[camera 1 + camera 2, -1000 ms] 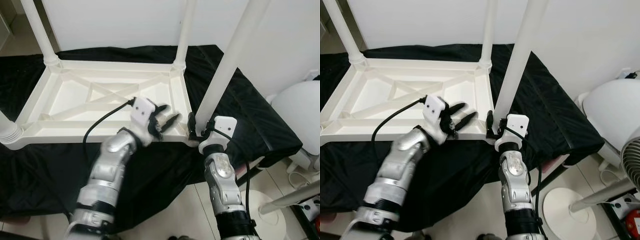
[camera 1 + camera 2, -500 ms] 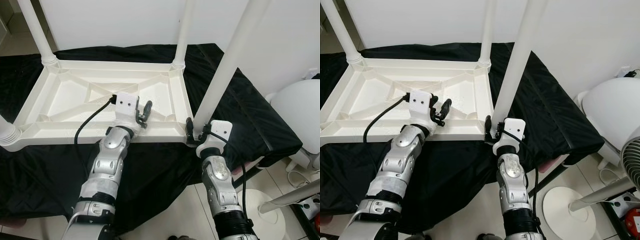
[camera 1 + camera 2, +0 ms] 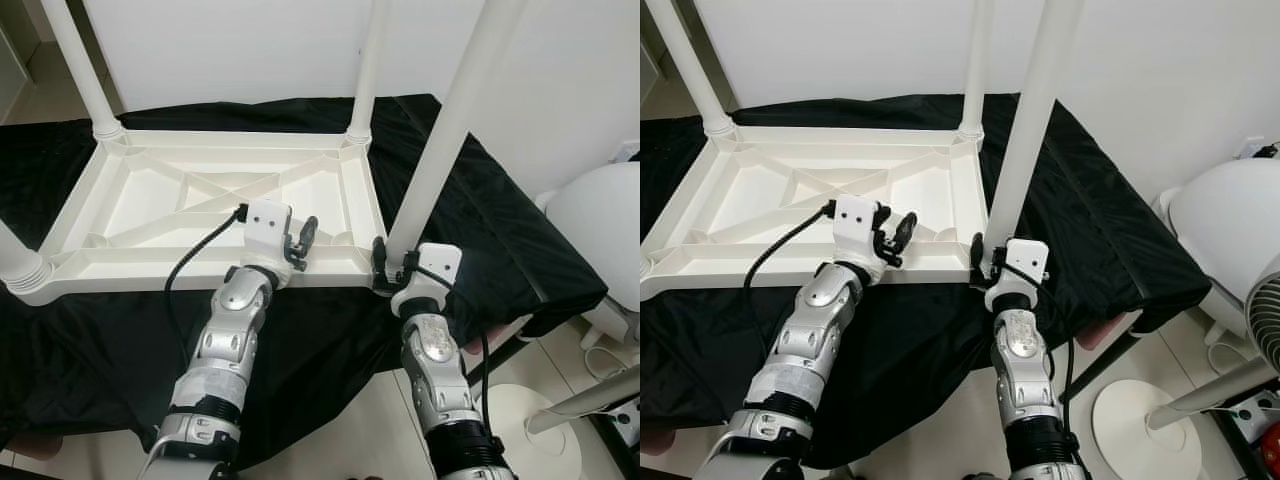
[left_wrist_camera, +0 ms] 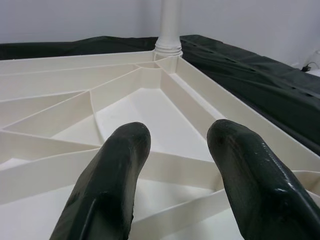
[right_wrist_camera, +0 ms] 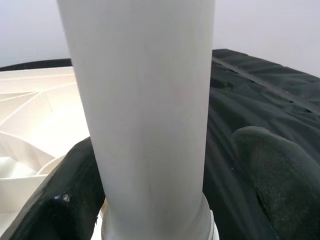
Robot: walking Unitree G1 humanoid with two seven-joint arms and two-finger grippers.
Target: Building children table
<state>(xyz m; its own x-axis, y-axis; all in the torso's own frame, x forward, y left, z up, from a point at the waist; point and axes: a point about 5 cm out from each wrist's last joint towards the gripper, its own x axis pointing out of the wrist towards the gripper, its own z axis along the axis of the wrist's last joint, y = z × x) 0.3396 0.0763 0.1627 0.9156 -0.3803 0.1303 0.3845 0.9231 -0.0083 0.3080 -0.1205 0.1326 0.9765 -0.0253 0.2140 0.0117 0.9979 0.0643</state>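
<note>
Looking down from the head views, you have the white plastic table top (image 3: 215, 200) lying upside down on a black cloth (image 3: 480, 220), its ribbed underside facing up and white legs standing from its corners. Your right end effector (image 3: 392, 268) sits at the near right corner, where the near right leg (image 3: 440, 130) rises steeply out of the frame; the black fingers (image 5: 270, 170) bracket the base of that leg, one on each side, and the right wrist view shows the leg between them with a finger close against it on one side, though you cannot tell from these pictures whether both pads are actually pressing. Your left end effector (image 3: 896, 238) is over the near long rim of the table top (image 3: 770, 262), just left of that corner, with its white wrist housing above the rim. The left wrist view gives you what the head views do not: its two fingers (image 4: 112, 175) are spread apart with nothing between them, pointing across the diagonal ribs toward the far right leg (image 4: 169, 27) seated in its corner socket. From the head you also see the far left leg (image 3: 85, 70) and a white fan (image 3: 1230, 230) standing on the tiled floor (image 3: 380, 420) to your right.
</note>
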